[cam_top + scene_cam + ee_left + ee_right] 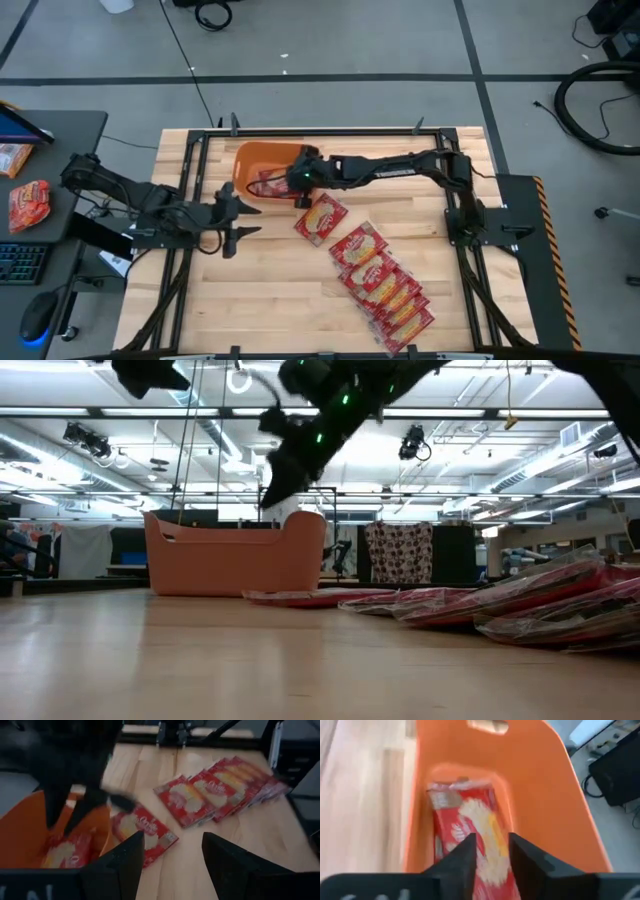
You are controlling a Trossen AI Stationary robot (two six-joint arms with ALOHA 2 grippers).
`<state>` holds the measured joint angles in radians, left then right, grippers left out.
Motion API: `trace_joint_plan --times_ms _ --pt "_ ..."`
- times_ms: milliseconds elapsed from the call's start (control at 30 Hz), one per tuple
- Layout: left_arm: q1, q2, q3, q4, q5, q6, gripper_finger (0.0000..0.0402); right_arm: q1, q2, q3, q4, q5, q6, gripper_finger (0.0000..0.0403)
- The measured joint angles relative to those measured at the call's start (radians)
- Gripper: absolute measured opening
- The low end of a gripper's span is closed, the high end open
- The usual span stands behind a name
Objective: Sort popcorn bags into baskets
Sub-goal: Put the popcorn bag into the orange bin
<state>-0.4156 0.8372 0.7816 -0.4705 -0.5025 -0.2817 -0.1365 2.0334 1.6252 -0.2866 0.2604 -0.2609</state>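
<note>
The orange basket (245, 160) stands on the far-left part of the table, also in the low view (230, 560). At least two red popcorn bags lie flat on its floor (65, 852). My right gripper (492, 857) hangs open above the basket's inside, fingers pointing down (275, 485). A single bag (320, 218) lies on the wood just right of the basket. Several more bags (380, 285) lie overlapping in a row running toward the near right. My left gripper (240, 218) waits open beside the basket's near side, touching nothing (172, 865).
Black frame rails (190, 240) run along the table's edges. A side desk on the left holds a keyboard (20, 262), a mouse (38, 318) and an orange-red packet (28, 203). Bare wood (290, 290) lies between the left gripper and the row of bags.
</note>
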Motion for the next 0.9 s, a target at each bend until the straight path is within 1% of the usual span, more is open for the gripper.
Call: trace_joint_plan --times_ms 67,133,300,400,567,767,900 --pt "0.002 0.012 -0.019 0.01 -0.002 -0.02 0.0203 0.019 -0.043 0.004 -0.034 0.0 -0.028 0.0146" --pt "0.003 0.029 -0.04 0.005 -0.005 -0.026 0.0203 0.047 -0.084 0.004 -0.08 0.0 -0.054 0.0154" --pt "0.003 0.096 -0.057 0.012 -0.011 -0.059 0.0203 0.136 -0.141 -0.027 -0.122 0.0 -0.109 0.0155" --pt "0.003 0.153 -0.057 0.031 -0.018 -0.075 0.0203 0.19 -0.163 -0.083 -0.128 0.005 -0.125 0.0154" --pt "0.004 0.255 -0.057 0.081 -0.02 -0.074 0.0203 0.252 -0.183 -0.208 -0.132 0.048 -0.134 0.0154" --pt "0.037 0.366 -0.057 0.159 -0.021 -0.054 0.0203 0.285 -0.183 -0.315 -0.149 0.053 -0.131 0.0154" --pt "0.072 0.43 -0.057 0.184 0.001 -0.019 0.0203 0.284 -0.183 -0.372 -0.148 0.038 -0.148 0.0158"
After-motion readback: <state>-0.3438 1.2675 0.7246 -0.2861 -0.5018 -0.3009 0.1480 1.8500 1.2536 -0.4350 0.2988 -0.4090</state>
